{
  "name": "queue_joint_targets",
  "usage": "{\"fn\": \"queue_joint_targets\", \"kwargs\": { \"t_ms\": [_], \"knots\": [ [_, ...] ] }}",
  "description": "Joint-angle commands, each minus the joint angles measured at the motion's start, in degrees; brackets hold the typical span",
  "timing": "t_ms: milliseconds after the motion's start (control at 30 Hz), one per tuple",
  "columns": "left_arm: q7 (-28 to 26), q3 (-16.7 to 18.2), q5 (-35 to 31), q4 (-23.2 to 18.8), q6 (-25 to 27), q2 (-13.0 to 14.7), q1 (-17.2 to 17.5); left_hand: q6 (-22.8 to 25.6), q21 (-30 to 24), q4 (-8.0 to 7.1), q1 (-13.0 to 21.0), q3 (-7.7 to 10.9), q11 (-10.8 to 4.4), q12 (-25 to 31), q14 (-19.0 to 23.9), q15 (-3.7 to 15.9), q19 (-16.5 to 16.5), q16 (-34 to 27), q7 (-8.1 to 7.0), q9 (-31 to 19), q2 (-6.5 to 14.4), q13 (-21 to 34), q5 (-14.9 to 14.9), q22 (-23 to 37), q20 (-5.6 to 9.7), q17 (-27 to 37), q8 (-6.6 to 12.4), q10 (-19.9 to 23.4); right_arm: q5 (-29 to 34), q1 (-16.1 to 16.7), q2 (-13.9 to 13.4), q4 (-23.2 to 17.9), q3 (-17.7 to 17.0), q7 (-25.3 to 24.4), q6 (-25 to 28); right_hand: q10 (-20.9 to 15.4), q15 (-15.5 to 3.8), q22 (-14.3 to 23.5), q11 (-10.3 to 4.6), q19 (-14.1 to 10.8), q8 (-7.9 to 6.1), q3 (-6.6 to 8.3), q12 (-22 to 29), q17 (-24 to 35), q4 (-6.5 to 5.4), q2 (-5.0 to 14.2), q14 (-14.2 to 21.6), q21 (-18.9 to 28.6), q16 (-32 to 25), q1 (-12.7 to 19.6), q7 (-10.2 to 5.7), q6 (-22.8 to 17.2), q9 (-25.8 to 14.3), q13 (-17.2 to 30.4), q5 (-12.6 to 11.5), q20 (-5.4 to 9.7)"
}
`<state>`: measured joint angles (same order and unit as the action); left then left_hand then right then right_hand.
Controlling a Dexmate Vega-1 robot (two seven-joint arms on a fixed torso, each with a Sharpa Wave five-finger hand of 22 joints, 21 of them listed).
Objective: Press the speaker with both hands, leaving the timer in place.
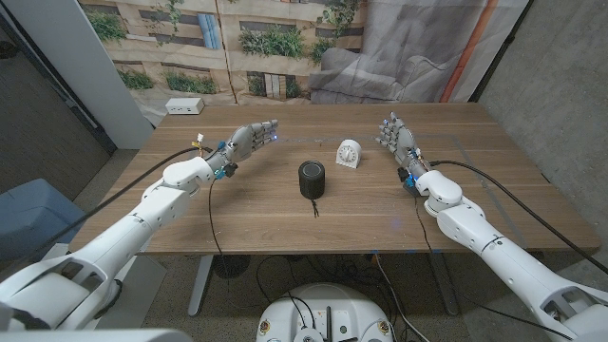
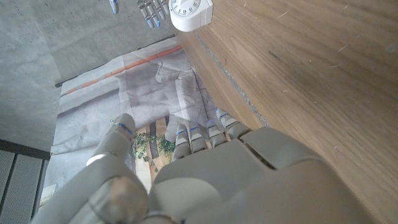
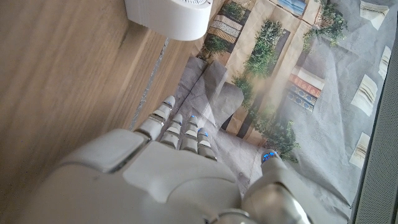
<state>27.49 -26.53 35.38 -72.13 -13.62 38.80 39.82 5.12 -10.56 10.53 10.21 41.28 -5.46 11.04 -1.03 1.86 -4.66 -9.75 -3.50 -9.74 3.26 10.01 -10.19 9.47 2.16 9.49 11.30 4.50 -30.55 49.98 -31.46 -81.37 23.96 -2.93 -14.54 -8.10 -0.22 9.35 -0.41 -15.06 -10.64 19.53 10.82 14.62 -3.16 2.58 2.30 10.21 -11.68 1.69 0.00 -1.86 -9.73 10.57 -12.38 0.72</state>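
**Waiting to press: speaker untouched**

Your left hand (image 1: 249,140) is empty, fingers apart, left of the speaker (image 1: 312,179) at mid-table. The timer (image 1: 349,152) stands just behind it. Your right hand (image 1: 399,136) is empty too. Both presses remain.

- The speaker (image 1: 311,179) stands at the middle of the bench (image 1: 237,218).
- The timer (image 1: 349,152) stands just behind it, toward the right.
- The left hand (image 1: 249,141) is well left of both; the right hand (image 1: 398,138) is right of the timer.
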Motion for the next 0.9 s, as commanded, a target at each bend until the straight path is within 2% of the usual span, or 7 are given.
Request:
{"fn": "queue_joint_targets", "kwargs": {
  "t_ms": [33,167,467,767,900],
  "knots": [
    [12.96,-4.15,-2.06,6.37,1.65,0.17,-8.16,-0.73,0.35,0.38,1.92,0.36,-0.52,-0.27,-1.07,2.99,1.13,-0.08,-0.66,-0.28,0.34,0.13,-0.42,0.11,0.99,0.07,0.17,-0.52,2.11,1.32,-0.55,-0.89,-1.21,-3.42,-1.55,-0.54,-0.52,0.18,0.03,0.47,-0.35,0.07,0.24,0.03,0.32,0.52,0.37,-0.04,-0.35,0.38,0.22,-0.76,-0.28,0.09,-0.15,0.32],
    [18.91,-6.19,-3.39,10.74,1.42,-0.82,-12.25,-1.16,0.39,0.4,2.86,0.52,-0.48,-0.33,-1.48,3.07,1.56,-0.04,-1.45,-0.29,0.46,0.14,-0.48,0.11,1.06,0.07,0.1,-0.72,2.47,2.04,-1.19,-1.87,-1.8,-4.63,-1.0,-0.7,-0.45,0.17,0.11,0.98,-0.37,0.11,0.29,-0.06,0.37,0.57,0.66,-0.16,-0.43,0.44,0.35,-0.91,-0.28,0.08,-0.17,0.57],
    [24.93,-8.21,-6.24,17.06,-2.46,-2.6,-17.34,-0.13,0.05,0.59,4.67,0.42,-1.21,0.02,-0.65,4.27,0.98,-0.44,-3.08,-0.28,-0.51,0.13,-0.33,0.06,1.33,0.06,0.66,0.37,2.66,3.42,-1.88,-3.57,-2.66,-6.52,0.05,-0.69,-0.15,0.16,0.27,1.19,-0.35,0.11,0.24,-0.18,0.34,0.69,0.75,-0.06,-0.45,0.35,0.33,-1.11,-0.28,0.05,-0.17,0.62],
    [32.13,-10.54,-9.36,27.04,-9.15,-5.65,-23.37,-0.42,-0.16,0.71,6.23,0.36,-2.04,0.03,0.23,4.9,0.03,-0.6,-3.02,-0.29,-1.95,0.14,-0.34,-0.01,1.74,0.07,0.63,0.83,4.16,4.06,-1.99,-4.4,-2.57,-8.44,0.62,-0.86,-0.05,0.15,0.3,1.17,-0.32,0.1,0.28,-0.24,0.28,0.79,0.9,0.06,-0.51,0.25,0.3,-1.21,-0.28,0.04,-0.17,0.4],
    [34.05,-11.14,-10.51,31.62,-12.5,-7.05,-25.63,0.67,-0.16,0.72,7.8,0.45,-3.06,0.03,0.71,5.71,-0.62,-0.59,-4.55,-0.29,-3.34,0.13,-0.37,-0.05,2.5,0.09,1.09,1.3,4.75,4.08,-1.44,-4.23,-2.28,-9.13,0.42,-0.91,-0.03,0.15,0.31,1.17,-0.31,0.11,0.29,-0.28,0.3,0.81,0.99,0.09,-0.53,0.26,0.3,-1.24,-0.28,0.04,-0.18,0.4]
  ]
}}
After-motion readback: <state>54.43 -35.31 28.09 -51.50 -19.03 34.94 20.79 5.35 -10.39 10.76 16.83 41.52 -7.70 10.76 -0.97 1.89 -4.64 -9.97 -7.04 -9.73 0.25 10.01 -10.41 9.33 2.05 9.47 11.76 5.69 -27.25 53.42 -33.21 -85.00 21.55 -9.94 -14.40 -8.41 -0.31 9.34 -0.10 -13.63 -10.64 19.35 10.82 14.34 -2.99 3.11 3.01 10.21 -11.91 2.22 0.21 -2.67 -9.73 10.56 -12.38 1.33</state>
